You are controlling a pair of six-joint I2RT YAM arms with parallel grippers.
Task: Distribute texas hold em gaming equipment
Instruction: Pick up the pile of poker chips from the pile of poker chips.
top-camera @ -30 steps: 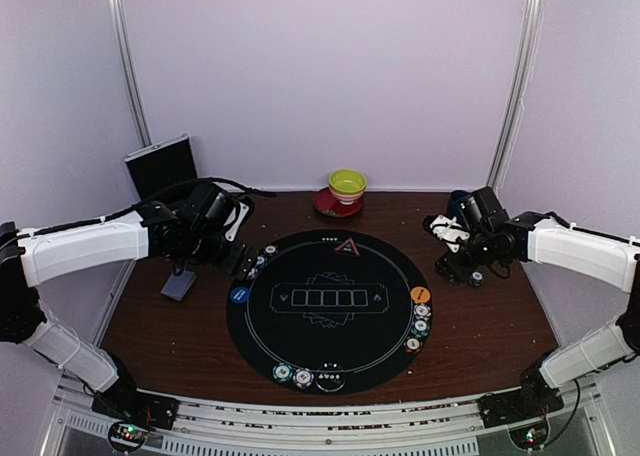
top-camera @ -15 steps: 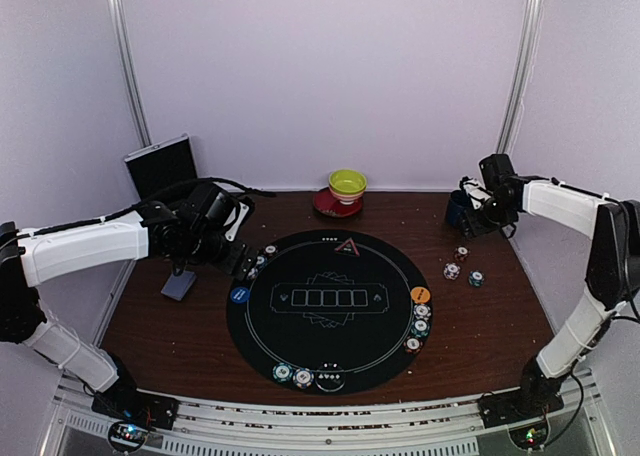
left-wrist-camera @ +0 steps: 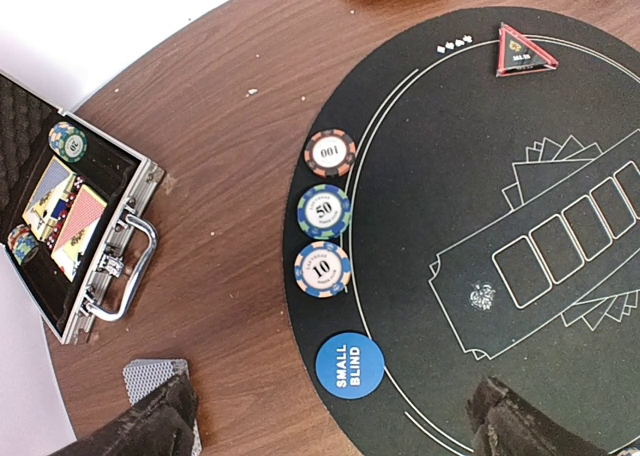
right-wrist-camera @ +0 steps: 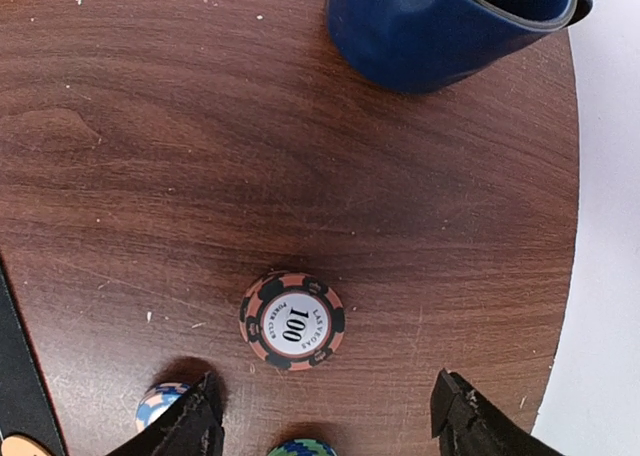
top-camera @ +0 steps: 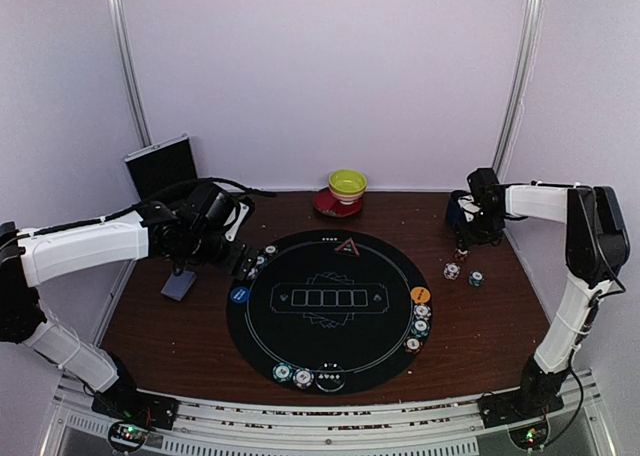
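White panels [top-camera: 320, 76] wall in the dark wooden tabletop [top-camera: 500, 326] on three sides. The left arm [top-camera: 80, 246] stretches low from the near left corner toward the centre. Its left gripper [left-wrist-camera: 330, 388] points down over the left rim of a round black mat [top-camera: 370, 336], jaws spread wide and empty.

The right arm [top-camera: 590, 236] rises from the near right corner, folds at the elbow and reaches left along the far right edge. The right gripper [right-wrist-camera: 325, 379] hangs open, holding nothing, above a "100" chip [right-wrist-camera: 292, 320] lying flat on bare wood just short of a dark blue mug [right-wrist-camera: 440, 26]. Two more chips [top-camera: 452, 271] lie close by, off the mat's right rim.

An open metal case [left-wrist-camera: 110, 246] sits at the far left corner, and a yellow-green bowl [top-camera: 347, 183] on a red saucer stands mid far edge. A deck of grey-backed playing cards [top-camera: 179, 284] rests on wood left of the mat.

On the mat's left rim a blue "small blind" button [left-wrist-camera: 350, 366] lies beside a row of three chips [left-wrist-camera: 324, 211]. An orange button [top-camera: 420, 295] heads three chips [top-camera: 421, 326] on the right rim, and further chips [top-camera: 292, 376] sit at the near rim.
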